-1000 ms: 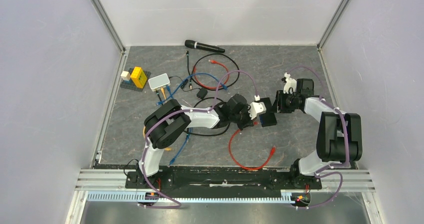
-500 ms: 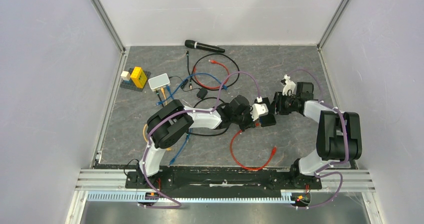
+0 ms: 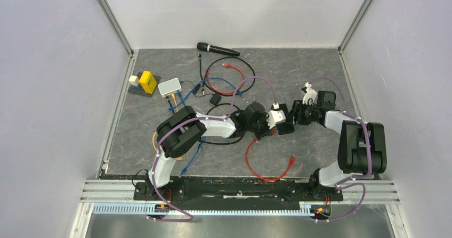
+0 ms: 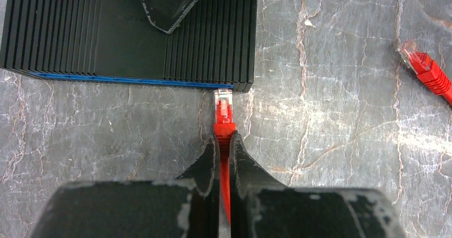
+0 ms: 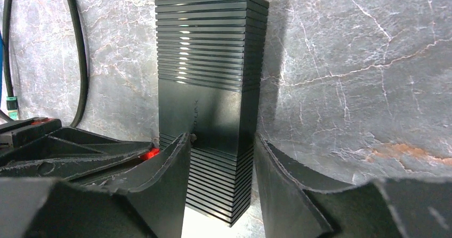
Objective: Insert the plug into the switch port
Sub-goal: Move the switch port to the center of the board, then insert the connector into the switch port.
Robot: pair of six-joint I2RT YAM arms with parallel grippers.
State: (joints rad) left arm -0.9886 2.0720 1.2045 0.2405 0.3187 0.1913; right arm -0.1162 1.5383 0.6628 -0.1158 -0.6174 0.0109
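Observation:
My left gripper (image 4: pixel 224 139) is shut on the red cable just behind its plug (image 4: pixel 223 107). The plug's clear tip touches the blue-trimmed side of a black ribbed switch box (image 4: pixel 128 35) close to its right corner. No switch port opening shows on that side. My right gripper (image 5: pixel 221 142) straddles one end of the same box (image 5: pixel 208 62). Its left finger (image 5: pixel 178 158) rests against the box and its right finger (image 5: pixel 266 158) stands a little off it. From above, both grippers meet at the box (image 3: pixel 286 126) mid-table.
The red cable's other plug (image 4: pixel 424 67) lies loose on the table, near the front (image 3: pixel 291 159). Back left sit a pale grey-white box (image 3: pixel 169 86) with cables, yellow blocks (image 3: pixel 147 81), coiled black, red and blue cables (image 3: pixel 229 78) and a microphone (image 3: pixel 217 49).
My right gripper's jaws have spread wider around the black box and its wrist has shifted slightly. My left gripper has kept its hold on the red cable and has barely moved.

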